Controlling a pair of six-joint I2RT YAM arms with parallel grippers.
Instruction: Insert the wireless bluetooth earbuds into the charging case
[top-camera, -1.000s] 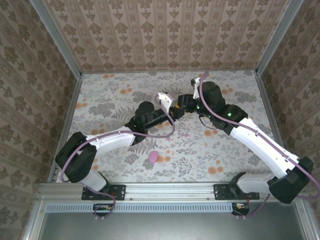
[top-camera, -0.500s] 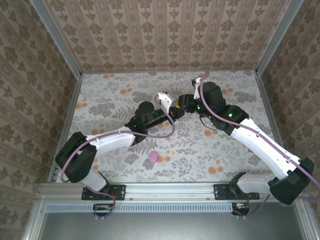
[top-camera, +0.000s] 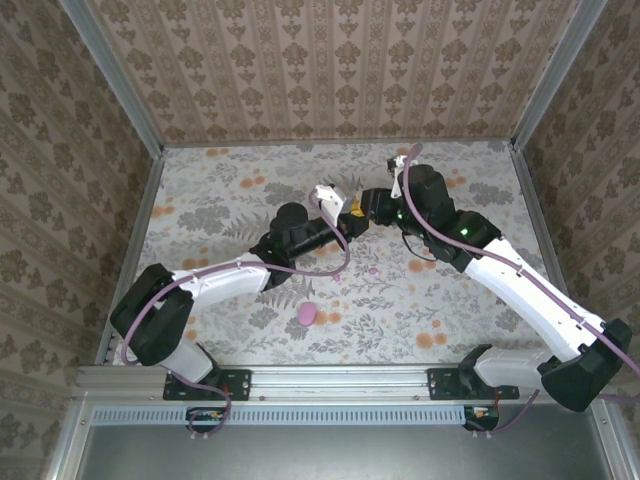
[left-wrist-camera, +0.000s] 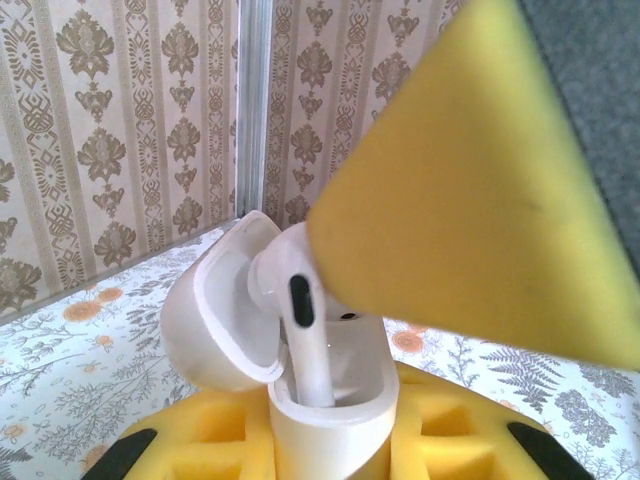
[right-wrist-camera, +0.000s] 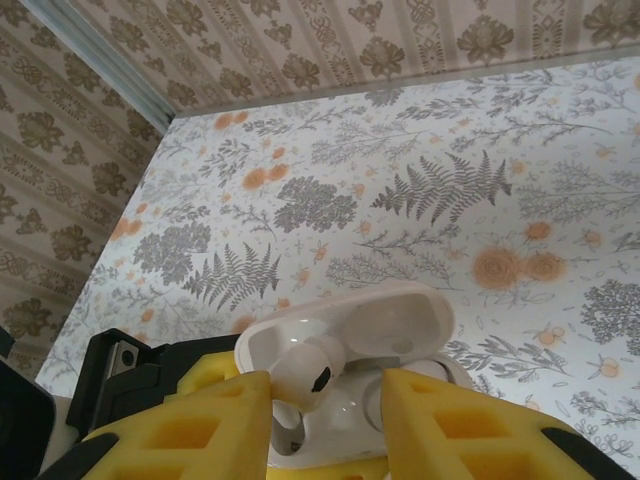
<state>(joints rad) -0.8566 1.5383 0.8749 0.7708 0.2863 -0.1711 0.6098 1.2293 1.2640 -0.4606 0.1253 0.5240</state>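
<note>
The left claw is clamping the base of a white charging case. It is holding the case upright above the middle of the bench, with the lid tipping open to one side. The right claw is part open at a white earbud, its yellow pads not closed on it. The bud's stem is reaching down into the case's well, while its head is sticking up above the rim. A tiny pink earbud is lying on the bench right of centre. A round pink thing is lying closer to the near edge.
</note>
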